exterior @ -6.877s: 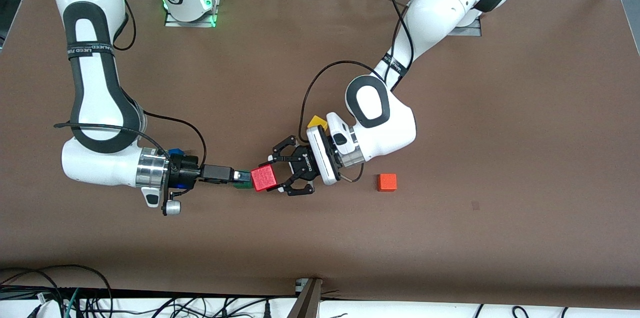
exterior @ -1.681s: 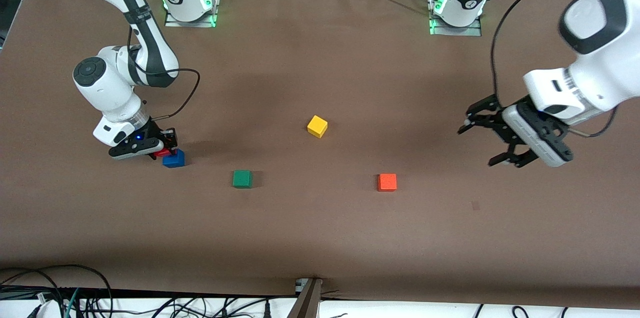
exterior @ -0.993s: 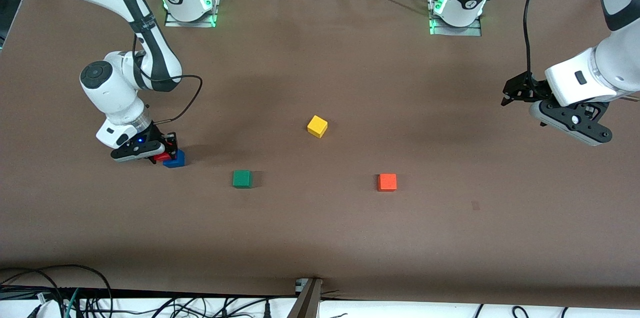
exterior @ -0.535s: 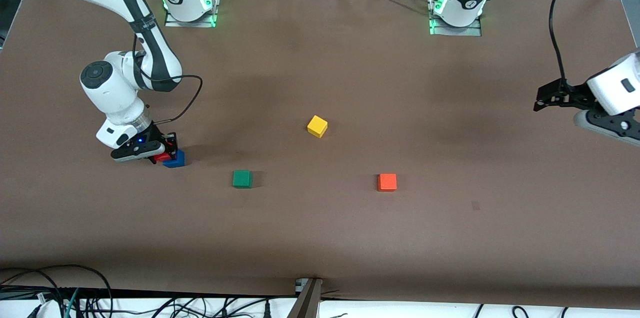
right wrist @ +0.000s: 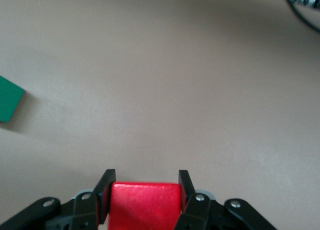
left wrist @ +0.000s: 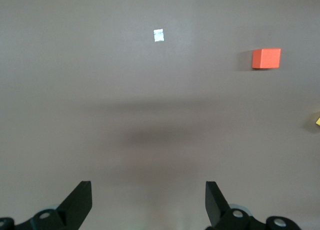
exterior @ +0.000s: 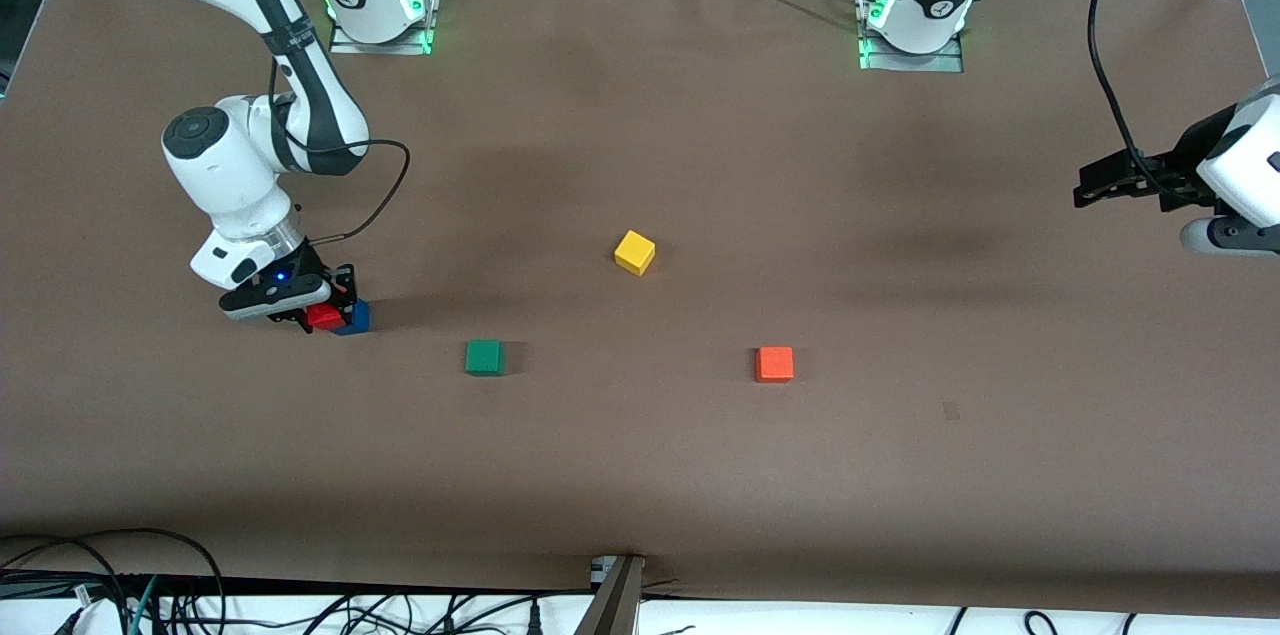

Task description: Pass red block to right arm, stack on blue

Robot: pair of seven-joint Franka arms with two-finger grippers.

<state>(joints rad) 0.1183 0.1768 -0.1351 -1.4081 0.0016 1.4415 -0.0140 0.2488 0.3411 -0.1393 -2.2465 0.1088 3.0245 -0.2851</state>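
Placing the red block (exterior: 324, 316) onto the blue block (exterior: 354, 317): handover complete, release outstanding.

The right gripper (exterior: 322, 309) is down at the right arm's end of the table with its fingers (right wrist: 105, 189) clamped on opposite sides of the red block; in the right wrist view the block fills the gap between the fingers, flush against both. In the front view the red block sits at the blue block, apparently on its top, though the gripper body hides the contact line, so alignment cannot be confirmed. Judged remaining: open the fingers and lift clear. The left gripper (exterior: 1115, 185) waits, raised over the table's left-arm end, fingers spread and empty. The green block (exterior: 484, 356), yellow block (exterior: 634, 252) and orange block (exterior: 774, 363) lie well apart from the stack.
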